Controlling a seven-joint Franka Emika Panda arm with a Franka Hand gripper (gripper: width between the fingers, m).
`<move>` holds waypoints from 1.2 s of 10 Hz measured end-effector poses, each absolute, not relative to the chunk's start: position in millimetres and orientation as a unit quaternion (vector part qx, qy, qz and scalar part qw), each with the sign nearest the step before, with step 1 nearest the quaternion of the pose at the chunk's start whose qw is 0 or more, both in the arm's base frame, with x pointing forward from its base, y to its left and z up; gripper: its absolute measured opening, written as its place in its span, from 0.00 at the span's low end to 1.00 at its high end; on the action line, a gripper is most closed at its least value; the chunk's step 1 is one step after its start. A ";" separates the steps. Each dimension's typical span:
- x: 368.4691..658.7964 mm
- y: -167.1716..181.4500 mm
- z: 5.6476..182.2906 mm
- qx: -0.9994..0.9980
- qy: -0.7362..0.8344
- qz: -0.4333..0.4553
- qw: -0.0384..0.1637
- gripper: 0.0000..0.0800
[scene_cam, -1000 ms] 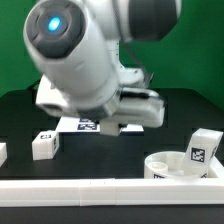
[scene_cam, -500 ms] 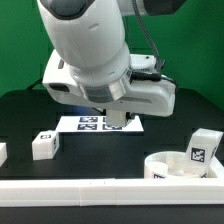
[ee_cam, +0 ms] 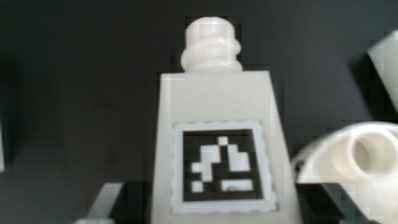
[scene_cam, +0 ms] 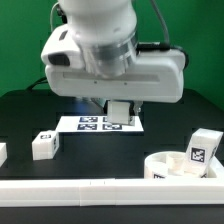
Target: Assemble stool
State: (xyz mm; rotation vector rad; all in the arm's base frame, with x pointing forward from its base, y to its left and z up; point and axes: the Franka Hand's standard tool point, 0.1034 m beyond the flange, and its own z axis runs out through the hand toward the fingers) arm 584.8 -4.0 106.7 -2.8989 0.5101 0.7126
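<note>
One leg [ee_cam: 222, 110] is hanging clamped in the tool [scene_cam: 118, 112] over the table's middle. Its screw tip [ee_cam: 212, 45] is likely needing square alignment over the seat [scene_cam: 172, 165] before lowering.

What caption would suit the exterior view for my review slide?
Gripper holds a tagged leg block above the marker board; seat disc and loose leg blocks sit nearby on the black table.

White tagged leg block [ee_cam: 217, 120], ridged tip
</note>
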 end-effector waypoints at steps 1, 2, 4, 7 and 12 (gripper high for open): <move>589.5 -3.9 110.1 -0.960 0.169 0.217 0.057 0.42; 600.5 -3.3 108.4 -0.970 0.172 0.166 0.054 0.42; 599.8 0.2 107.8 -0.977 0.173 0.109 0.051 0.42; 618.0 2.1 109.3 -0.987 0.158 -0.003 0.034 0.42; 646.8 0.2 122.5 -0.979 0.133 -0.155 0.019 0.42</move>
